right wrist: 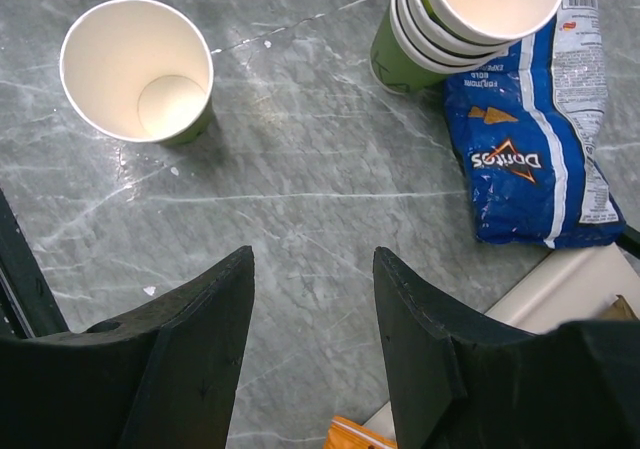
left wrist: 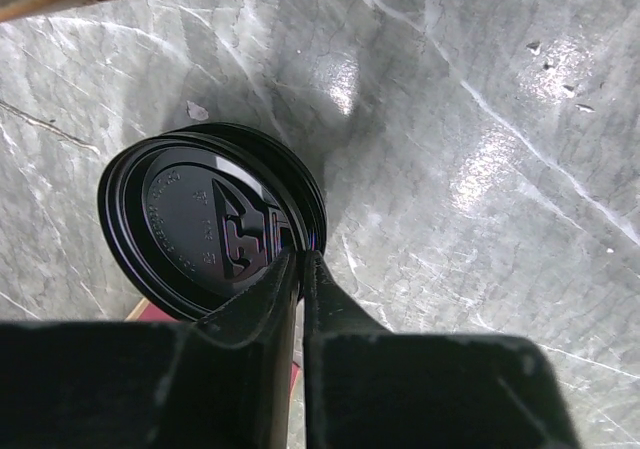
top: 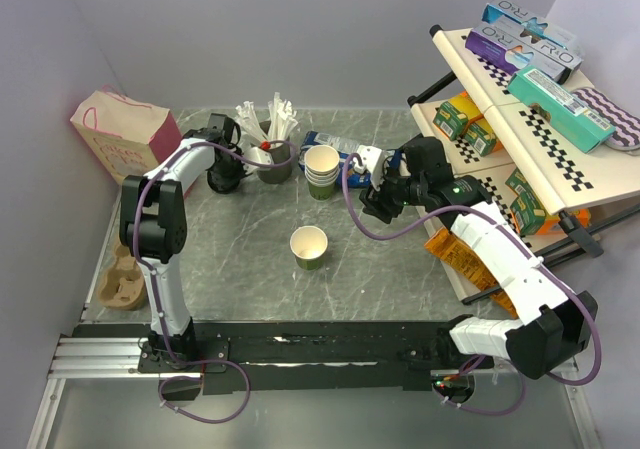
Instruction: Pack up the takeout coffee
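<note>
- Pink paper bag (top: 122, 129): table's 10 o'clock corner.
- Doritos bag (right wrist: 540, 139): 12 o'clock, just beside cup stack (right wrist: 470, 19).
- Right gripper (right wrist: 312, 269): fingers apart, empty, above bare table.
- Left gripper (left wrist: 302, 257): 11 o'clock, fingers clamped on rim of black lid (left wrist: 200, 219).
- Takeout coffee cup (top: 309, 246): green sides, cream inside, lidless, upright, table centre, well apart from both grippers.

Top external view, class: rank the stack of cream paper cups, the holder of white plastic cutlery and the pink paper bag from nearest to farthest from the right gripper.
Measured from the right gripper:
1. Stack of cream paper cups, just to its left.
2. Holder of white plastic cutlery, further left, towards the back.
3. Pink paper bag, in the far left corner.
</note>
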Controlling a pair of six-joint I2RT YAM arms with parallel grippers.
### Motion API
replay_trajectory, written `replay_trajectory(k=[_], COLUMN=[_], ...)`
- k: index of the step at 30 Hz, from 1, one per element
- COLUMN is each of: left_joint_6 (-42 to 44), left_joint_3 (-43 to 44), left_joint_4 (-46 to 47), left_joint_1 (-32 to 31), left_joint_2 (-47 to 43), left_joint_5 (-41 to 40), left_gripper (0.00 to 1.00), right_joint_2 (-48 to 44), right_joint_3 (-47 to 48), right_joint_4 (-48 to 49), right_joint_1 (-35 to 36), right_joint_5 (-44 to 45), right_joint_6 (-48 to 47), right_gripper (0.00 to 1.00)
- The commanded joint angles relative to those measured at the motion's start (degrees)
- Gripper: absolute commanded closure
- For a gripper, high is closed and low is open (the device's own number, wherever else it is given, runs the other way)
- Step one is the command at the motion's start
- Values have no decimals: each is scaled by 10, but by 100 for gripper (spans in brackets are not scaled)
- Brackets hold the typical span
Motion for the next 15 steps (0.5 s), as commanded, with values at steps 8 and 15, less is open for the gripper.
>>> replay_trajectory(k=[8,15], left_joint_6=[-78,-116], left_joint_3=[19,-3], left_joint_4=[-29,6], left_joint_1=[13,16], left_joint_2=[-39,-82], left_joint_5=[27,37], left_gripper=[96,98], right_joint_2=[9,17], right_joint_3=[24,28], right_joint_4=[23,27], right_joint_1=[-3,-3], right_joint_5=[-10,-18], right_joint_6=[11,15], right_gripper=[42,42])
